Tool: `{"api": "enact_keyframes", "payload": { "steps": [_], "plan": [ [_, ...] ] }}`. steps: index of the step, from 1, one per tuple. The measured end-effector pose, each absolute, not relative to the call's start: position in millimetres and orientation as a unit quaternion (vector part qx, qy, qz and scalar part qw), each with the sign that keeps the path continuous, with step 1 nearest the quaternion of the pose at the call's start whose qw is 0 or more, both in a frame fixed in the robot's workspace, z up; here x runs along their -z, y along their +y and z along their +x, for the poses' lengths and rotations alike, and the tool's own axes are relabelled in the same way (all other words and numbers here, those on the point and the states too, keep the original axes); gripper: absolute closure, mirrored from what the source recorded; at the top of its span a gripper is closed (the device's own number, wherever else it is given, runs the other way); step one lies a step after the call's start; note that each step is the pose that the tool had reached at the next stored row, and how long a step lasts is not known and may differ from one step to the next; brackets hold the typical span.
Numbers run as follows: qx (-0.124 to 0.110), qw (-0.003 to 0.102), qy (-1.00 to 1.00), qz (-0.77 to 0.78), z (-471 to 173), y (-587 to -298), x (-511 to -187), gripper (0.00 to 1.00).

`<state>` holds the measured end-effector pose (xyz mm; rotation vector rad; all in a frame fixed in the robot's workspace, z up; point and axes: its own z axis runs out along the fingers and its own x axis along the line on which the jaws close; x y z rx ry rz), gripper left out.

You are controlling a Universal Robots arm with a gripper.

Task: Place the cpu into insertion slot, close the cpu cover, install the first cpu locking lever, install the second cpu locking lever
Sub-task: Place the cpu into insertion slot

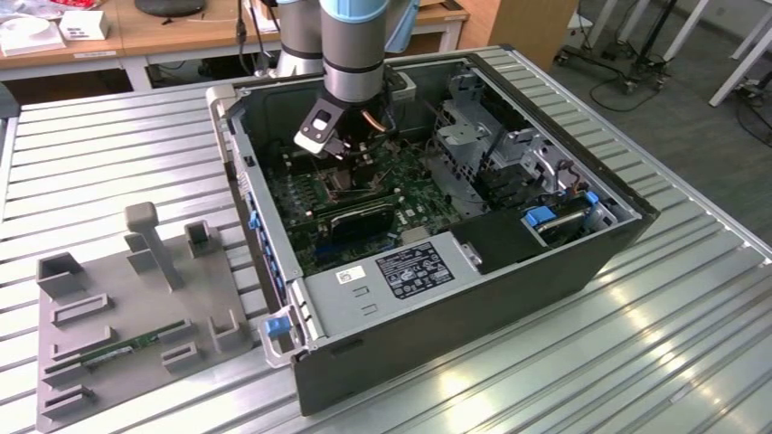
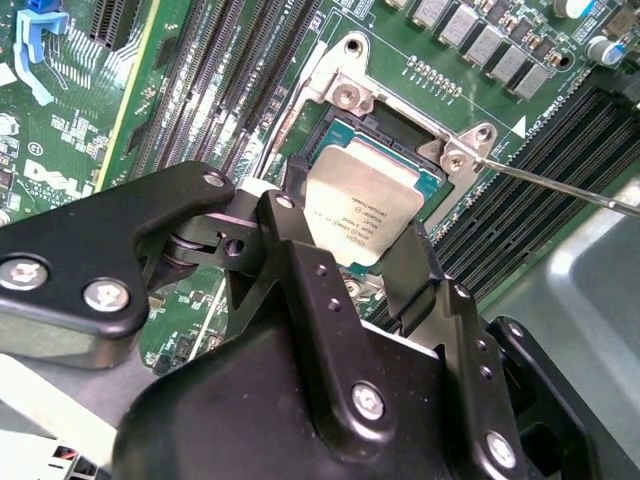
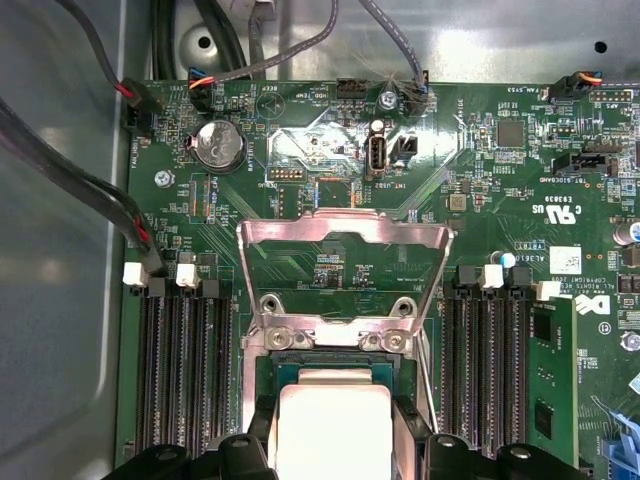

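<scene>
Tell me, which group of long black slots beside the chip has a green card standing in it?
The group of slots farther from the grey case wall: a green card stands along its outer edge. The group by the wall holds none.

The small, flat, square cpu (image 2: 365, 200) with its silver-tan metal face lies over the square, dark-centred insertion slot (image 2: 385, 125) (seated or just above it, I cannot tell). The thin silver windowed cpu cover (image 3: 343, 230) is swung open, hinged at the slot's edge.
</scene>
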<state>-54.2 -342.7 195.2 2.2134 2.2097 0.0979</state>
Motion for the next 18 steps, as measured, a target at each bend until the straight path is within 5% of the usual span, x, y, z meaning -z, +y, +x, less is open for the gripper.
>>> {"api": "enact_keyframes", "payload": {
  "steps": [18],
  "plan": [
    [-0.031,0.006,0.706,0.707,-54.3,-342.7,-191.6,0.46]
  ]
}}
